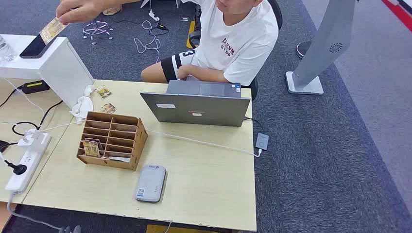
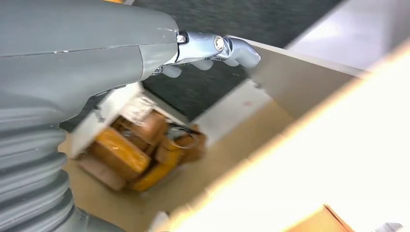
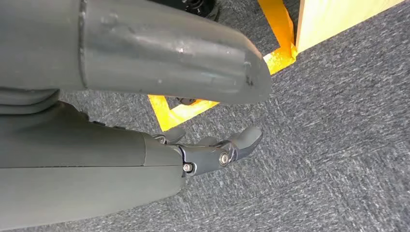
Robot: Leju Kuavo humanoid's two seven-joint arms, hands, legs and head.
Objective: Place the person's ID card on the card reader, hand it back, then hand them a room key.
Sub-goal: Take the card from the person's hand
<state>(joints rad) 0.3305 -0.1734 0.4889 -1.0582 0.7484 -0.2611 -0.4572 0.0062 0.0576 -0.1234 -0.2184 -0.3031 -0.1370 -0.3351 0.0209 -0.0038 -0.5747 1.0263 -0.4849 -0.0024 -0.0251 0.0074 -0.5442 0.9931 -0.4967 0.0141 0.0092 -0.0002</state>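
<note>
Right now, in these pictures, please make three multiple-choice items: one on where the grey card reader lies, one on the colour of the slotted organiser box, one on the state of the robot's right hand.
1. Where is the flat grey card reader?
A. On the light wooden table, near its front edge, in front of the organiser
B. On top of the laptop
C. On the carpet

2. What colour is the slotted organiser box?
A. White
B. Brown
C. Blue

3. In what state is the robot's right hand?
A. Holding a card
B. Pressing the reader
C. Holding nothing, above the grey carpet

Answers: 1 A, the head view shows the reader on the table just in front of the organiser. 2 B, its walls and dividers are brown, like cardboard. 3 C, the right wrist view shows nothing in the hand, with carpet behind it.
</note>
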